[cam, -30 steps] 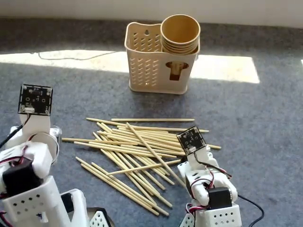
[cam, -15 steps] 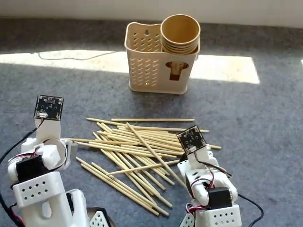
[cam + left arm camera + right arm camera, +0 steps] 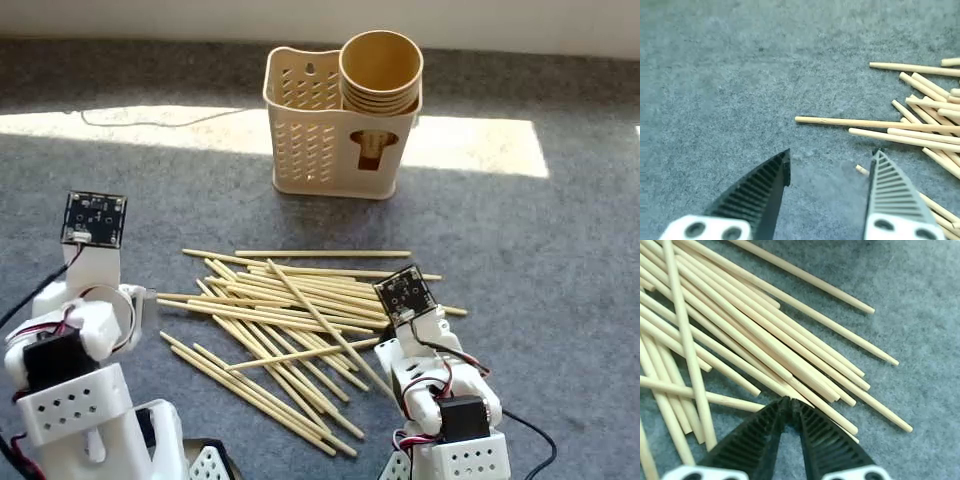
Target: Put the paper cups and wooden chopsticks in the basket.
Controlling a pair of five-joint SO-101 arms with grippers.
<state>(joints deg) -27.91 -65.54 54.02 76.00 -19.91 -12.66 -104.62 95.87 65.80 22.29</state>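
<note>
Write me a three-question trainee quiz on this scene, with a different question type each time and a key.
1. True or false: the paper cups sit stacked inside the basket.
2. The left gripper is: A) open above the carpet at the edge of the chopsticks; B) shut on a chopstick; C) holding a cup.
3. Fill in: over the chopstick pile, the right gripper has its jaws ___.

Key: 1 true; 2 A; 3 shut.
</note>
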